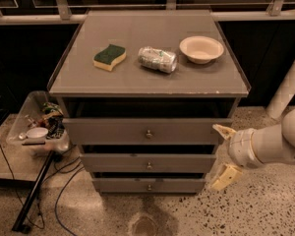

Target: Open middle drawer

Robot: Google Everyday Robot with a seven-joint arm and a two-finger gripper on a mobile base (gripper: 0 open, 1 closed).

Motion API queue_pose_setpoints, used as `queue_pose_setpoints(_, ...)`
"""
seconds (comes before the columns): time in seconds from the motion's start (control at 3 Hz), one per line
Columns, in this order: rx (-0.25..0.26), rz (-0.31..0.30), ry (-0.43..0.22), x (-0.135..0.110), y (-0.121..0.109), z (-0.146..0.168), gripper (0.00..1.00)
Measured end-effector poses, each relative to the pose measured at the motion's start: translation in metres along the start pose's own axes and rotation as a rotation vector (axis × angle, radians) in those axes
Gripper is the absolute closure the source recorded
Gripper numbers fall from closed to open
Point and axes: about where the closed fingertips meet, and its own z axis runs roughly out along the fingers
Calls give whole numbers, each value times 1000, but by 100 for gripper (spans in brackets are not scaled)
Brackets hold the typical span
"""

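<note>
Grey and knobbed, the middle drawer (118, 162) is sitting second of three in the cabinet (137, 77). Just right of the cabinet, the gripper (224, 154) is hovering level with that drawer, its cream fingers (225, 176) standing apart, clamping nothing.

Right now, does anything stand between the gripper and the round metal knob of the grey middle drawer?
Nothing visible does. The gripper, fingers spread open, sits by the right edge of the grey cabinet, level with the wide grey middle drawer; the flat front up to its small round metal knob is bare.
</note>
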Motion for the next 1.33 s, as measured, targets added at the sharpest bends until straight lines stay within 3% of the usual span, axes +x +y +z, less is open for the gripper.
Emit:
queue_pose_setpoints(0.33,-21,-28,-138,35,11,43,0)
queue_pose_setpoints(1.0,-27,-27,-122,36,14,54,0)
queue_pose_setpoints(1.33,-56,-4,-78,54,20,92,0)
